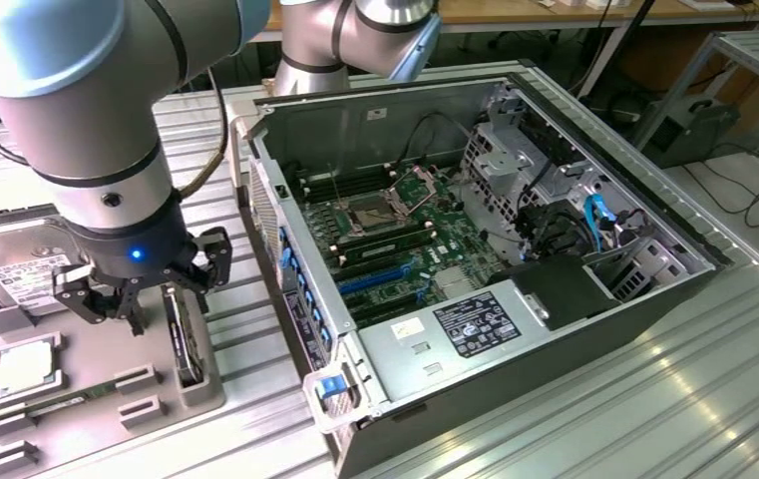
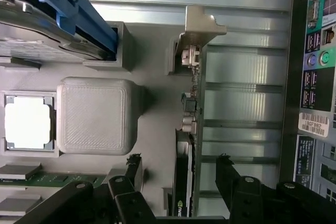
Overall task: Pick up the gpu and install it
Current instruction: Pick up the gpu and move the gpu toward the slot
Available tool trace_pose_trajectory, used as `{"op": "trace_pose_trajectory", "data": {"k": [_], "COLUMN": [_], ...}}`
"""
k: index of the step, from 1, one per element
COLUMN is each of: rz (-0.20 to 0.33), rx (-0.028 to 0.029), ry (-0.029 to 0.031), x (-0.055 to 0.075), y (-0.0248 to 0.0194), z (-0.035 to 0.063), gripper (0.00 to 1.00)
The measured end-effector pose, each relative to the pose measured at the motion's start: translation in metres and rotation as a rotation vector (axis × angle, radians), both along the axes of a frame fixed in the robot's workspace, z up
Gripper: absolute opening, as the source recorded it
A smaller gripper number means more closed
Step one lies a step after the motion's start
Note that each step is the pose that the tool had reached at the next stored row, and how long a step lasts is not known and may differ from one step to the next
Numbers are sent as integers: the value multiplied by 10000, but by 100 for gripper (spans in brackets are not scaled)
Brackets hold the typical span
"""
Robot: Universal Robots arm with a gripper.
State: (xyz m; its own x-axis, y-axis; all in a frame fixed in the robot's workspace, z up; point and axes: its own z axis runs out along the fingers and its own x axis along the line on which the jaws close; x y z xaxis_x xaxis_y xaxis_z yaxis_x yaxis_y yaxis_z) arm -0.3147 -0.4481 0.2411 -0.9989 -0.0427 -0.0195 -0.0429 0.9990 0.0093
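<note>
The gpu (image 1: 188, 344) stands on its long edge in a slot of the grey parts tray (image 1: 93, 404), on the tray's side nearest the computer case. In the wrist view I look straight down on the gpu (image 2: 192, 124), a thin dark card whose pale metal bracket (image 2: 202, 27) is at its far end. My gripper (image 1: 147, 297) hangs just above the card, open. In the wrist view the gripper (image 2: 179, 159) has one black finger on each side of the card's near end, apart from it and holding nothing.
The open computer case (image 1: 698, 239) lies at the exterior view's right of the tray, with its motherboard (image 1: 399, 235) and blue slots (image 1: 376, 276) exposed. On the tray are also a hard drive (image 1: 13, 264), a square silver chip (image 2: 27, 122) and a memory stick (image 2: 31, 180).
</note>
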Motion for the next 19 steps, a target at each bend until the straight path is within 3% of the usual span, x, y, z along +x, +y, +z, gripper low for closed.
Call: {"op": "trace_pose_trajectory", "data": {"k": [12, 19], "rz": [-2, -2], "rx": [0, -5], "ry": [0, 0], "x": [14, 14], "y": [-1, -1], "z": [-231, -240], "gripper": [68, 66]}}
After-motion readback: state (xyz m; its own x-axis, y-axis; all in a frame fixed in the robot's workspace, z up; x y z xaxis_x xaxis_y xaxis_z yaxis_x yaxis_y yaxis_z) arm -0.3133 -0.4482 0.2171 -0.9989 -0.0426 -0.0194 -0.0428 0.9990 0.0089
